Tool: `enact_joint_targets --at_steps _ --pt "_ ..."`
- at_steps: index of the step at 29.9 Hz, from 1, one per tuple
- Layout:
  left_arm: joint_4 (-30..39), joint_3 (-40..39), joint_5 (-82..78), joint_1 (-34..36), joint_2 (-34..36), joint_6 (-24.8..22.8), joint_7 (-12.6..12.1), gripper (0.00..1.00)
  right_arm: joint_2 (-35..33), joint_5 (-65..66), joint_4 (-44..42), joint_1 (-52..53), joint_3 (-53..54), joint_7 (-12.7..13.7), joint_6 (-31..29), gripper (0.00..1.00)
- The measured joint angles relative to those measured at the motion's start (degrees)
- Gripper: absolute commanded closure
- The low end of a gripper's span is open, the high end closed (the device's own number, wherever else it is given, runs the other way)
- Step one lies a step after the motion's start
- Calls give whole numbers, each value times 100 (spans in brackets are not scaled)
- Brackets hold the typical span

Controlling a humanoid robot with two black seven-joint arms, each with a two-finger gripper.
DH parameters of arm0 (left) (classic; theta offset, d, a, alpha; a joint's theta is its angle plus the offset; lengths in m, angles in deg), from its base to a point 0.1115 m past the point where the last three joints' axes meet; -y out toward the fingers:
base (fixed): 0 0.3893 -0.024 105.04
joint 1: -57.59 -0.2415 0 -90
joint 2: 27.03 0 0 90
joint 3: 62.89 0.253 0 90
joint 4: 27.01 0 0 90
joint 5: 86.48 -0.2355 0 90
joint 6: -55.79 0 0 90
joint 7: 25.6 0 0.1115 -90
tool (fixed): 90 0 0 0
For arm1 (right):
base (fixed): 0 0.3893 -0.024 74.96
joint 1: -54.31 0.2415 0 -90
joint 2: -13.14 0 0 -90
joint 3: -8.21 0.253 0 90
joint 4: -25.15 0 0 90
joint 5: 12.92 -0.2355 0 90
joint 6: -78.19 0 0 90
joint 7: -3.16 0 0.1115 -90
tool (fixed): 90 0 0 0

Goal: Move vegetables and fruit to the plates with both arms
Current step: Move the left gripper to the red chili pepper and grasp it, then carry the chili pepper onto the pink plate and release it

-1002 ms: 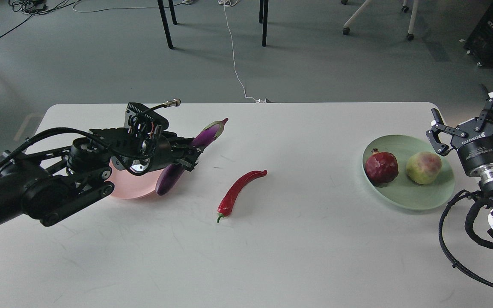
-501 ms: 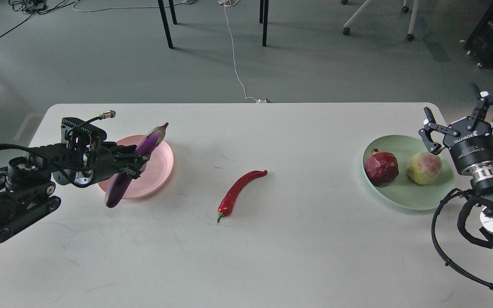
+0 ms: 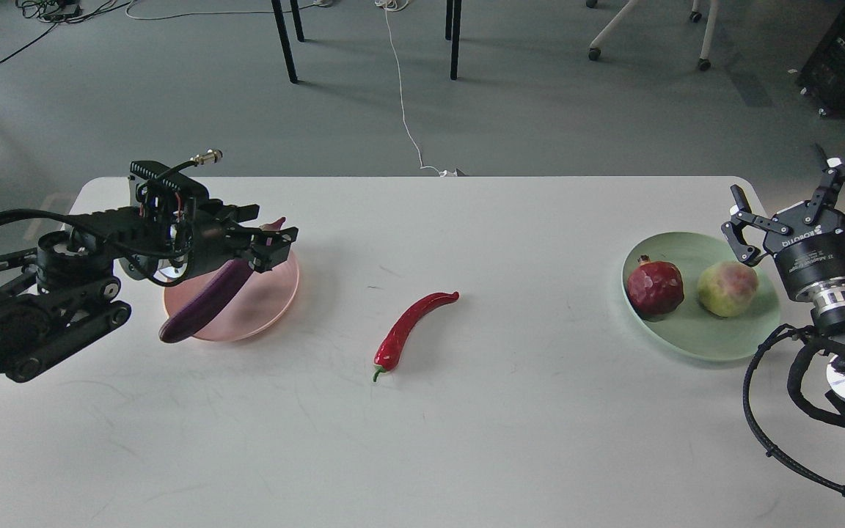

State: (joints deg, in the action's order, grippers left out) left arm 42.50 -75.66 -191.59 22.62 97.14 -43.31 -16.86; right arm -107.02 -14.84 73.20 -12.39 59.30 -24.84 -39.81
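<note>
The purple eggplant [image 3: 202, 308] lies slanted across the pink plate [image 3: 276, 293], its lower end past the plate's near-left rim and its cap under my left gripper [image 3: 272, 224]. That gripper hovers just over the plate with its fingers spread and looks open. The red chili pepper [image 3: 408, 326] lies on the table's middle. The pomegranate [image 3: 655, 287] and the pale green fruit [image 3: 727, 287] sit side by side on the mint green plate [image 3: 686, 337]. My right gripper [image 3: 789, 187] is open and empty, raised at that plate's far-right rim.
The white table [image 3: 466, 440] has rounded far corners. Beyond its far edge is grey floor with chair legs, a white cable [image 3: 402, 95] and a black case at the far right. My right arm's cables loop at the near-right edge.
My left arm swung left over the pink plate with the eggplant, then lowered it. The eggplant now lies flatter on the plate and the fingers have spread. The right gripper barely shifted.
</note>
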Motion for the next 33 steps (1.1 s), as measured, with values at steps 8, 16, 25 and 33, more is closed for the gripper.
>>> enact_joint_targets --at_steps 8,16,25,33 --pt "138 142 -609 9 -961 -428 -275 33 -43 0 7 30 37 0 0 1" --pt "56 378 -1280 -620 -1332 -438 -465 34 -82 0 -19 -42 42 0 0 1" --pt "-198 399 -1309 -724 -1465 -447 -600 34 -48 -1 -13 34 42 0 0 1" --pt "-202 399 -1309 -985 -1538 -451 -601 45 -26 -1 -19 55 1 0 0 1"
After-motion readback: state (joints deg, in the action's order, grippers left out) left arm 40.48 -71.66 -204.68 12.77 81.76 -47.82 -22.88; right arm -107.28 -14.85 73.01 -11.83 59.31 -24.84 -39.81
